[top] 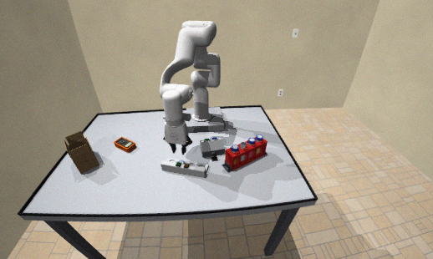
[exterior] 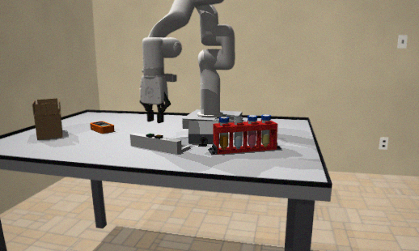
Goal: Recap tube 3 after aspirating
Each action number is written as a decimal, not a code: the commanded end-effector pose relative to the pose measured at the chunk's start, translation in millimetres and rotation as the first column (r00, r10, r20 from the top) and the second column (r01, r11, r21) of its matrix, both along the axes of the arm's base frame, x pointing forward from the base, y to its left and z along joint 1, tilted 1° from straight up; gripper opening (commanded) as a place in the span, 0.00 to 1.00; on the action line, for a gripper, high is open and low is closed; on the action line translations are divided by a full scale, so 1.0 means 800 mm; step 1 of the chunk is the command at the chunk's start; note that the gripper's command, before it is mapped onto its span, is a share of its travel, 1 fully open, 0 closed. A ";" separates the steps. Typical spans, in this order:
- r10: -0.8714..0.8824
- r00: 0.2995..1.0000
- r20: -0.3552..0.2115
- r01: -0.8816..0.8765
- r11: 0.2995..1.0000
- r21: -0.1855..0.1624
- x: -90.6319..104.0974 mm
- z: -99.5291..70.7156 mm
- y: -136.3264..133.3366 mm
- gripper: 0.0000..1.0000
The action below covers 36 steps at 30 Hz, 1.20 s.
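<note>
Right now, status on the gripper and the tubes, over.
Gripper part open, empty, above cap tray. One tube in the red rack uncapped, three capped. Path unobstructed.

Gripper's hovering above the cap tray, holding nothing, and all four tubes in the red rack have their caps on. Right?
Not quite. In the exterior view one tube in the red rack has no blue cap; only three are capped. The gripper does hover empty above the cap tray.
</note>
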<state>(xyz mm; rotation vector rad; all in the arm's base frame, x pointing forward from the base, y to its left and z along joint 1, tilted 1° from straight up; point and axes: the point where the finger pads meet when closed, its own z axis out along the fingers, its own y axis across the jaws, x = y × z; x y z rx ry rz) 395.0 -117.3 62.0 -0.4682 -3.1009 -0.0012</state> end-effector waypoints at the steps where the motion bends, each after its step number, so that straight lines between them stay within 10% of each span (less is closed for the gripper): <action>1: 0.000 1.000 0.007 0.000 1.000 0.009 0.002 0.027 -0.001 0.46; 15: 0.000 1.000 0.007 0.000 1.000 0.009 0.002 0.081 -0.001 0.46; 16: -0.083 0.997 0.006 0.083 0.996 0.009 -0.004 0.078 0.007 0.00; 17: -0.166 0.986 0.005 0.166 0.986 0.009 -0.010 0.076 0.015 0.00; 31: -0.680 0.733 -0.002 0.680 0.733 0.006 -0.052 0.059 0.075 0.00; 36: -0.863 0.505 -0.004 0.863 0.505 0.004 -0.073 0.050 0.104 0.00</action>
